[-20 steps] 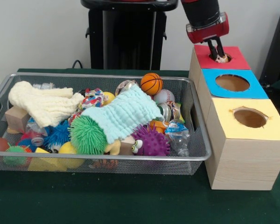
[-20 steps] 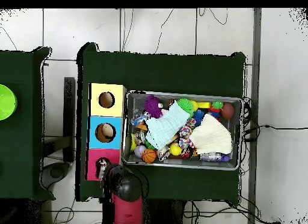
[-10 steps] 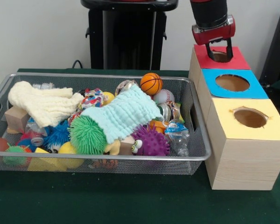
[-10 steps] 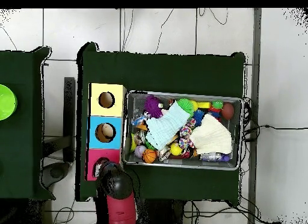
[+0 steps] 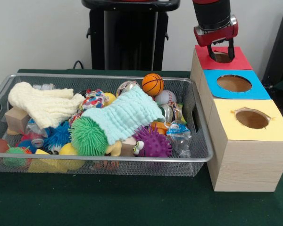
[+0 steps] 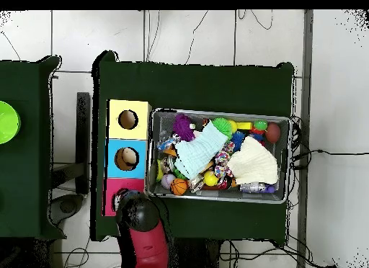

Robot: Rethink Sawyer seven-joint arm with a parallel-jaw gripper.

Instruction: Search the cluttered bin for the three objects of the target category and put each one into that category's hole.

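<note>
My gripper [image 5: 220,52] hangs open and empty just above the round hole [image 5: 221,57] in the red top of the pale wooden box, fingertips on either side of the hole. In the overhead view the arm [image 6: 142,216] covers the gripper and part of the red hole [image 6: 119,196]. The wire-mesh bin [image 5: 108,159] stands left of the box, full of toys; it also shows in the overhead view [image 6: 220,112]. No plush animal shows plainly. An orange patch [image 5: 158,126] peeks from under the mint cloth [image 5: 125,115]; I cannot tell what it is.
The box also has a blue-topped hole [image 5: 234,83] and a yellow-topped hole [image 5: 252,118]. The bin holds a cream knitted cloth [image 5: 45,106], a green spiky ball [image 5: 88,136], a purple spiky ball [image 5: 153,142] and a small basketball [image 5: 153,84]. The black pedestal [image 5: 129,35] stands behind.
A second ago the fingers were close together down at the red hole with a small pale thing between them. Now the gripper is at about the same height, open and empty.
</note>
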